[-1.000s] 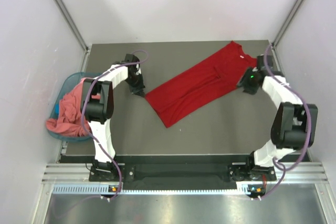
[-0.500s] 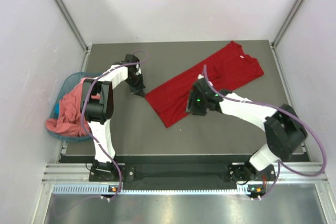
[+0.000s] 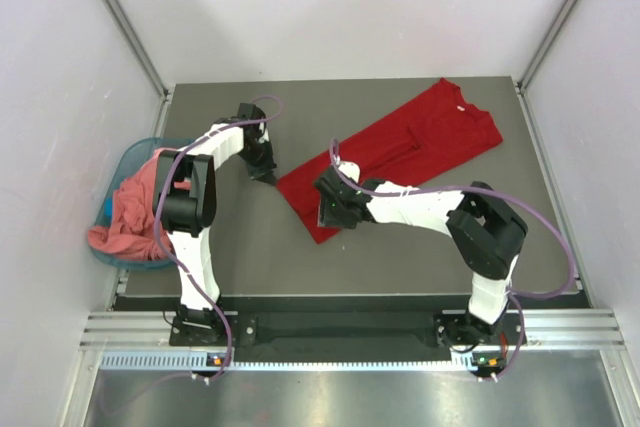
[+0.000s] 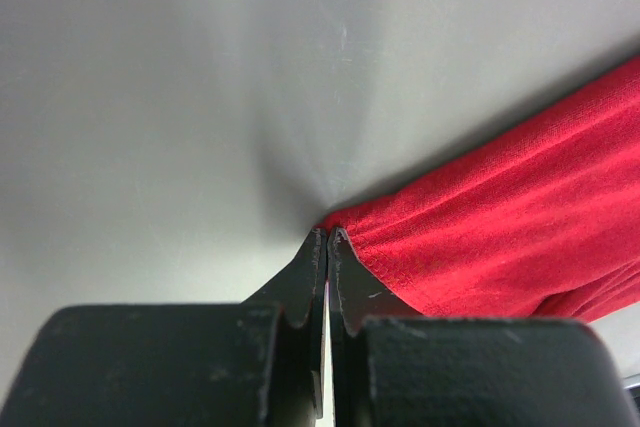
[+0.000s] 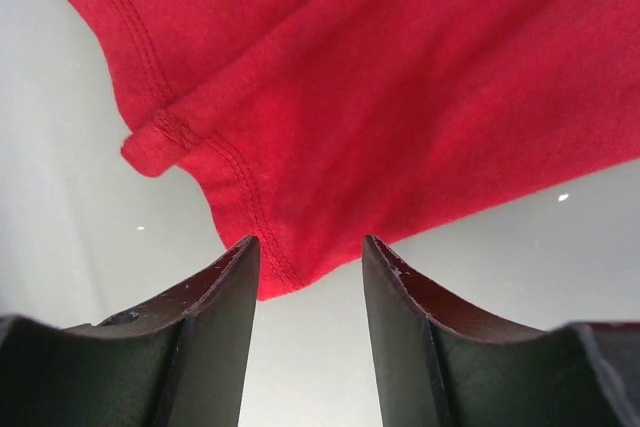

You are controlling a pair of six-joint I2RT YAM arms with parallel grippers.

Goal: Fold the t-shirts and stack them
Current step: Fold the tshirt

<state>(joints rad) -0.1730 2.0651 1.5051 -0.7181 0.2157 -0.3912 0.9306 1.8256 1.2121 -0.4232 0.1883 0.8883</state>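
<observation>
The right gripper (image 3: 330,209) is at the nearest point of the deep red t-shirt (image 3: 400,147), over its bottom hem. In the right wrist view its two dark fingers (image 5: 215,297) stand apart with nothing clamped. The shirt's near corner, with its double line of stitching, lies on the table in the gap between them. A small folded tab of cloth sticks out from the shirt's edge just left of that corner.

To the left of the red shirt and well apart from it, a salmon-pink t-shirt (image 3: 130,212) is heaped in a teal plastic basket (image 3: 118,161) off the table's left edge, part of it hanging over the near rim.

A little farther back, the left gripper (image 3: 265,173) is at the red shirt's left corner. In the left wrist view its fingertips (image 4: 318,247) are pressed together, and the point of the red cloth (image 4: 500,237) comes right up to them and touches. Whether any cloth is pinched between the tips cannot be told.

From these two corners the red shirt runs in a long, narrow band, slanting away to the far right across the grey table (image 3: 400,257), folded lengthwise and lying flat. Its collar end, with a small white neck label (image 3: 459,107), is the farthest part, close to the table's far right corner and well away from both grippers.
</observation>
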